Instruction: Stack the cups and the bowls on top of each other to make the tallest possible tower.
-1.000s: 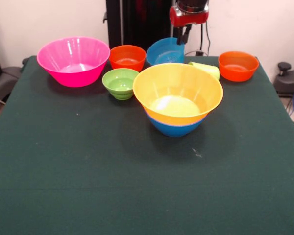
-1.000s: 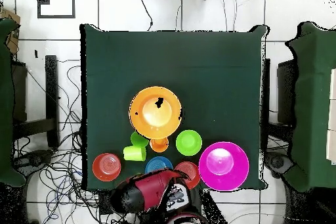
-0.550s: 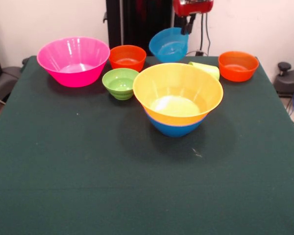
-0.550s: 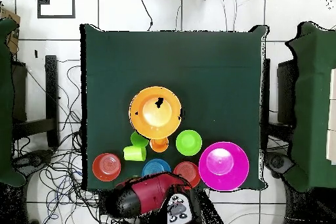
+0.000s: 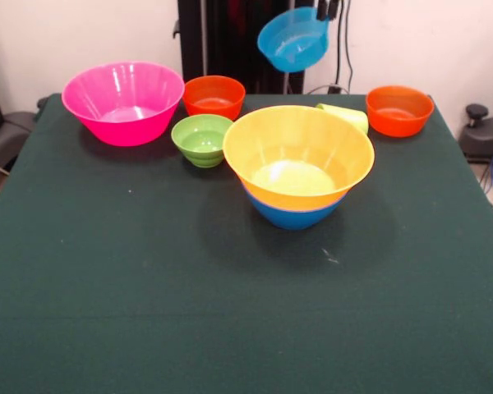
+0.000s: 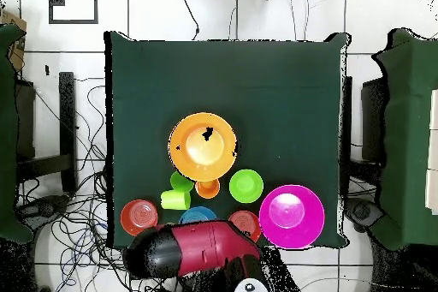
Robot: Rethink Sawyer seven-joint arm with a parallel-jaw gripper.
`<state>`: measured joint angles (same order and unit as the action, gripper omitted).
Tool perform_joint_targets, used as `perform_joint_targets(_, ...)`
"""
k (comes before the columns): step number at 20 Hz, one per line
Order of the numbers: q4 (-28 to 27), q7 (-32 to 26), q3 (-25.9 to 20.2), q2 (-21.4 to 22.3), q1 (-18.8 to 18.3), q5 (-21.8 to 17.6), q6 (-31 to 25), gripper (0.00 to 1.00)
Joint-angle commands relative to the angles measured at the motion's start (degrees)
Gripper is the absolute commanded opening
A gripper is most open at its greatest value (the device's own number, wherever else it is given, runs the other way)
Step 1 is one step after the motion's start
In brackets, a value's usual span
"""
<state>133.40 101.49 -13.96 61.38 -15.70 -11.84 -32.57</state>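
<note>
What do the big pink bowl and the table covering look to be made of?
The pink bowl looks like glossy, slightly see-through plastic: light glows through its wall and the rim shines. The table seems covered in dark green matte cloth, perhaps felt: no shine, soft edges, faint lint specks.

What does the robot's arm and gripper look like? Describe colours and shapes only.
In the front view only the gripper shows at the top edge: short dark fingers, thin and straight. In the overhead view the arm is a thick, rounded, glossy red casing with a black rounded cap at one end and black parts beside it. A dark marking shows on the arm's white round cap; no cables on the arm can be made out.
</note>
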Motion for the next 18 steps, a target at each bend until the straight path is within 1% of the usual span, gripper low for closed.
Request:
perform_joint_targets(1, -1.8, -8.2, -8.7, 6.0, -3.0, 5.3, -12.5, 0.0)
perform_joint_targets(3, -3.6, -9.5, -9.5, 7.3, -4.1, 5.8, -16.0, 0.0)
perform_joint_targets(5, -6.2, -9.3, -10.1, 6.3, -4.6, 4.4, -17.4, 0.0)
perform_joint_targets(9, -11.7, -8.6, -11.2, 2.3, -5.4, 1.0, -18.4, 0.0)
perform_joint_targets(12, -15.7, -7.2, -11.7, -0.9, -4.9, -0.9, -19.5, 0.0)
perform_joint_targets(16, -22.4, -6.4, -11.2, -7.1, -4.4, -5.3, -19.9, 0.0)
perform_joint_targets(17, -24.8, -6.4, -10.9, -8.9, -4.2, -6.7, -20.4, 0.0)
perform_joint_targets(18, -25.9, -6.3, -10.9, -9.9, -4.2, -7.3, -20.3, 0.0)
